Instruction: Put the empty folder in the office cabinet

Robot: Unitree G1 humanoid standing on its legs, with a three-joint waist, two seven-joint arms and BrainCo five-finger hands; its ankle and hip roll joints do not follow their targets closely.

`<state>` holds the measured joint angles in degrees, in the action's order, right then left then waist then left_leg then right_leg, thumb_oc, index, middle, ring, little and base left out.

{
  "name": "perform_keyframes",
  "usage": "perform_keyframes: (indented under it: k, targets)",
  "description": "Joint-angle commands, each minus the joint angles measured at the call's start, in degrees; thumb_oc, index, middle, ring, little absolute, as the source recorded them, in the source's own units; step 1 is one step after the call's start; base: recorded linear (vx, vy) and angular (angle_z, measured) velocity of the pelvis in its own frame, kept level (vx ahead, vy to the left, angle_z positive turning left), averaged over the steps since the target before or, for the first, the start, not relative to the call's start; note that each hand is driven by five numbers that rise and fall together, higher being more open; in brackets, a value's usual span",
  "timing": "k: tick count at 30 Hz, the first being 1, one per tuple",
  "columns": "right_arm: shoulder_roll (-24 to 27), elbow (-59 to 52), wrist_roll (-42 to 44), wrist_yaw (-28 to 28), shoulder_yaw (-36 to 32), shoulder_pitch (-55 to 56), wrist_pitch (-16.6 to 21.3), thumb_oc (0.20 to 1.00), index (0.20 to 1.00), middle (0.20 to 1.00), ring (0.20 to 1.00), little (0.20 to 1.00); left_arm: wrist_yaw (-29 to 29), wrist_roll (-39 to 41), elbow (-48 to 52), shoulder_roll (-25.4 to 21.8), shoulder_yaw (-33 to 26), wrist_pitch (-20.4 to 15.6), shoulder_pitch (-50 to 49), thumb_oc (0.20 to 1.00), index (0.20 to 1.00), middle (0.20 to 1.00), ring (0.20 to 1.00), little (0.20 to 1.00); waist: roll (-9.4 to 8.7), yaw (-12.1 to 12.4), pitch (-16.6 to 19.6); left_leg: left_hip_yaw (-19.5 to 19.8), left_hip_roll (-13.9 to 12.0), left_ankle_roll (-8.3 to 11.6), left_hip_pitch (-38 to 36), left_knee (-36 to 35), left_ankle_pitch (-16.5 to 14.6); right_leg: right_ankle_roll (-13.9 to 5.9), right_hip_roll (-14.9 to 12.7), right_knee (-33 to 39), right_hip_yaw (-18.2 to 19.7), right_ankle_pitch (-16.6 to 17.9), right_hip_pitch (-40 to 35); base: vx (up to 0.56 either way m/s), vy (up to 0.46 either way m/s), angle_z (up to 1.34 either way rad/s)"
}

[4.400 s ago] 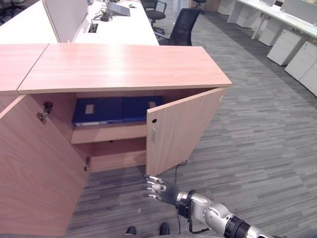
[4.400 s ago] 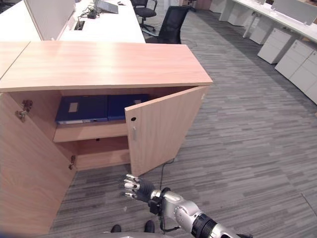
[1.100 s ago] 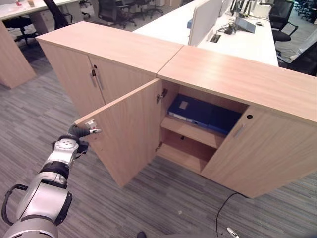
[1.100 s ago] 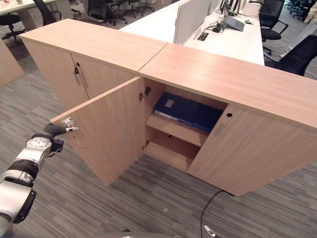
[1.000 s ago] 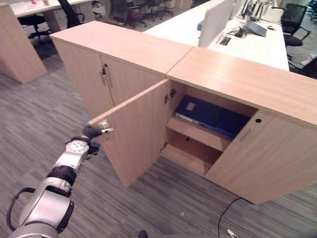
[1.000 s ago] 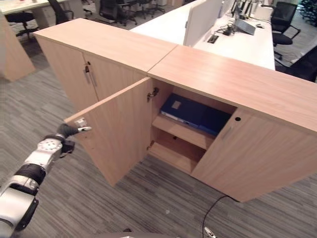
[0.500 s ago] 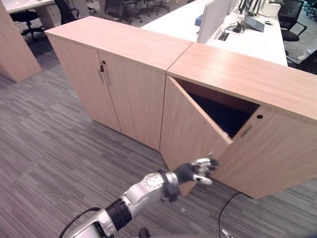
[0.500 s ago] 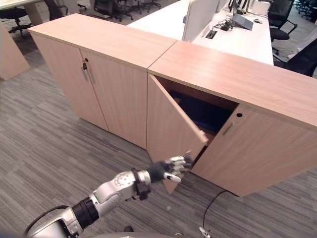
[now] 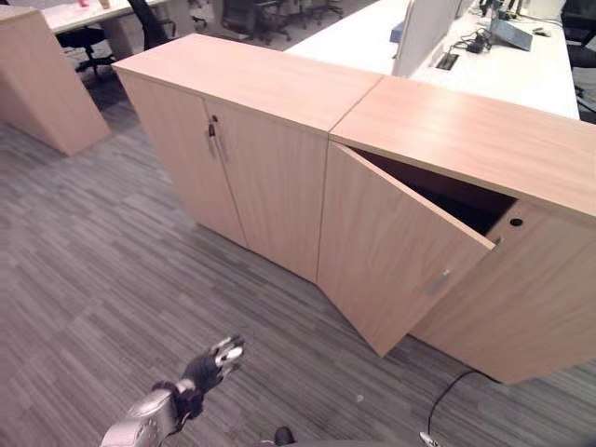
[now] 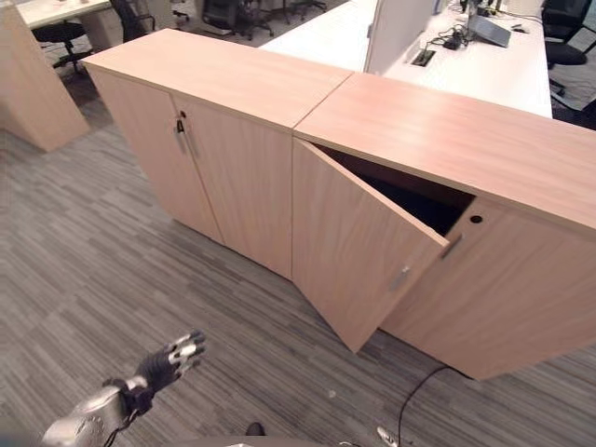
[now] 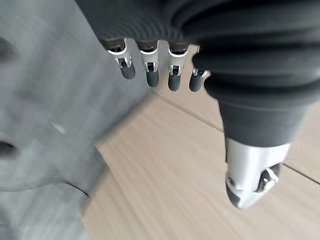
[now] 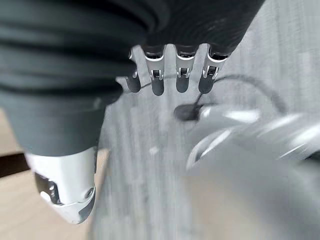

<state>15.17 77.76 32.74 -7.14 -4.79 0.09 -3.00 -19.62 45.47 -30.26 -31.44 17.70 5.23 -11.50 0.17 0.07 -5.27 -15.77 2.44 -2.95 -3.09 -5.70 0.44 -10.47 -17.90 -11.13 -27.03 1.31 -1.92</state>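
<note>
The office cabinet (image 9: 447, 140) stands at the right of a row of wooden units, and its left door (image 9: 391, 251) hangs partly ajar, the handle edge swung out toward the robot over the grey carpet (image 9: 112, 279). The right door (image 9: 531, 298) looks shut. Through the dark gap above the ajar door no folder can be made out, so I cannot tell where it lies. The left hand (image 9: 216, 358) hangs low and near, well apart from the door, its fingers straight and loosely spread, holding nothing. The right hand (image 12: 165, 70) shows in its wrist view above the carpet, fingers relaxed and empty. An empty folder would likely be light, stiff and rather smooth-skinned; I judge the spine or a long edge the surest place to pinch it.
</note>
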Motion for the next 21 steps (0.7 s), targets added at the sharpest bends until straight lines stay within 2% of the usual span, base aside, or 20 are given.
perform_keyframes:
  k: [1, 2, 3, 4, 6, 7, 8, 10, 14, 18, 21]
  targets:
    - [-2.25, 1.76, 4.97, -1.38, 1.38, 0.79, 0.30, 1.000, 1.000, 1.000, 1.000, 1.000, 0.09, -3.48, 0.45, 3.25, -0.66, -2.30, 4.75, 1.000, 1.000, 1.000, 1.000, 1.000, -0.76, -1.13, 1.29, 2.08, -0.38, 0.32, -0.23, 0.70, -5.64, -2.40, 0.78, -0.02, 10.67, 2.17, 5.75, -0.12, 0.003, 0.51]
    - [-2.47, 1.58, 6.17, -1.57, 1.45, 1.36, 0.17, 1.000, 1.000, 1.000, 1.000, 1.000, -0.08, -5.10, -1.28, 3.53, -0.64, -2.62, 4.43, 1.000, 1.000, 1.000, 1.000, 1.000, -0.44, -1.77, 1.34, 2.14, -0.56, 0.11, 0.81, 0.70, -4.08, -0.94, 2.62, -1.15, 13.35, 0.87, 7.02, -0.09, -0.018, 0.53]
    - [-2.62, 1.40, 6.79, -1.85, 1.42, 2.09, 0.19, 1.000, 1.000, 1.000, 1.000, 1.000, 0.15, -6.30, -2.30, 3.60, -0.71, -2.83, 4.09, 1.000, 1.000, 1.000, 1.000, 1.000, -0.20, -2.36, 1.44, 3.04, -0.65, 0.13, 0.95, 0.70, -3.69, -0.36, 4.49, -2.63, 16.20, -1.04, 7.71, -0.09, -0.108, 0.78]
    - [-2.72, 1.61, 7.41, -1.35, 0.49, 3.49, -0.02, 1.000, 1.000, 1.000, 1.000, 1.000, 1.78, -13.40, -9.12, 5.38, -3.58, -4.20, 4.07, 1.000, 1.000, 1.000, 1.000, 1.000, -0.31, -3.83, 1.76, 6.52, -0.11, 0.39, 1.27, 0.70, -2.57, 1.38, 9.33, -1.10, 21.79, -4.72, 7.31, -0.02, -0.100, 0.72]
    - [-2.73, 1.96, 7.29, -1.21, 0.14, 3.76, -0.11, 1.000, 1.000, 1.000, 1.000, 1.000, 2.41, -14.04, -10.80, 6.21, -4.60, -4.33, 4.02, 1.000, 1.000, 1.000, 1.000, 1.000, -0.50, -3.83, 2.07, 7.27, 0.12, 0.43, 1.44, 0.70, -2.51, 1.55, 9.86, 0.23, 21.35, -4.88, 6.67, 0.01, -0.132, 0.91]
    - [-2.50, 3.13, 6.43, -0.94, -0.91, 4.16, -0.20, 1.000, 1.000, 1.000, 1.000, 1.000, 4.32, -16.41, -16.76, 8.53, -8.18, -4.63, 4.19, 1.000, 1.000, 1.000, 1.000, 1.000, -0.73, -3.74, 3.11, 8.16, 0.06, 0.82, 1.47, 0.70, -2.43, 1.86, 11.26, 2.94, 20.77, -4.93, 4.94, 0.03, -0.136, 0.79]
    - [-2.48, 3.14, 6.43, -0.94, -0.91, 4.12, -0.20, 1.000, 1.000, 1.000, 1.000, 1.000, 4.31, -16.42, -16.80, 8.56, -8.20, -4.66, 4.24, 1.000, 1.000, 1.000, 1.000, 1.000, -0.66, -3.72, 3.26, 8.12, -0.01, 0.84, 1.73, 0.70, -2.32, 1.90, 11.34, 3.17, 20.78, -4.67, 5.10, 0.03, -0.147, 0.48]
    - [-2.43, 4.06, 5.64, -0.30, -0.99, 3.33, -0.14, 1.000, 1.000, 1.000, 1.000, 1.000, 8.11, -19.89, -29.90, 12.46, -12.29, -6.12, 7.54, 1.000, 1.000, 1.000, 1.000, 1.000, -0.74, -3.82, 4.22, 8.39, -0.47, 1.45, 1.95, 0.70, -1.90, 2.50, 12.83, 5.31, 21.26, -4.28, 4.35, 0.01, -0.123, 0.03]
    - [-2.42, 5.59, 5.54, 0.72, -0.29, 2.27, 0.39, 1.000, 1.000, 1.000, 1.000, 1.000, 11.67, -24.90, -43.63, 15.05, -15.57, -7.37, 10.64, 1.000, 1.000, 1.000, 1.000, 1.000, -1.04, -4.19, 5.47, 8.56, -1.04, 2.28, 1.88, 0.70, -1.89, 3.48, 14.12, 8.45, 21.67, -3.89, 2.91, 0.02, -0.102, -0.04]
    - [-2.36, 6.98, 2.15, 2.06, 2.00, 1.07, 0.94, 1.000, 1.000, 1.000, 1.000, 1.000, 14.57, -31.71, -47.92, 16.48, -15.04, -8.20, 10.65, 1.000, 1.000, 1.000, 1.000, 1.000, -1.40, -3.76, 6.48, 8.91, -1.55, 2.88, 1.13, 0.70, -1.96, 4.43, 15.31, 12.66, 21.48, -3.04, 0.41, 0.04, -0.106, -0.01]
    - [-2.59, 5.81, 0.15, 2.87, 3.69, 0.86, 1.76, 1.000, 1.000, 1.000, 1.000, 1.000, 15.04, -31.40, -46.52, 17.70, -13.93, -8.84, 10.40, 1.000, 1.000, 1.000, 1.000, 1.000, -1.70, -3.36, 6.43, 9.28, -1.72, 3.13, 1.05, 0.70, -1.84, 4.58, 15.67, 14.20, 20.97, -2.73, -0.42, 0.00, -0.073, -0.01]
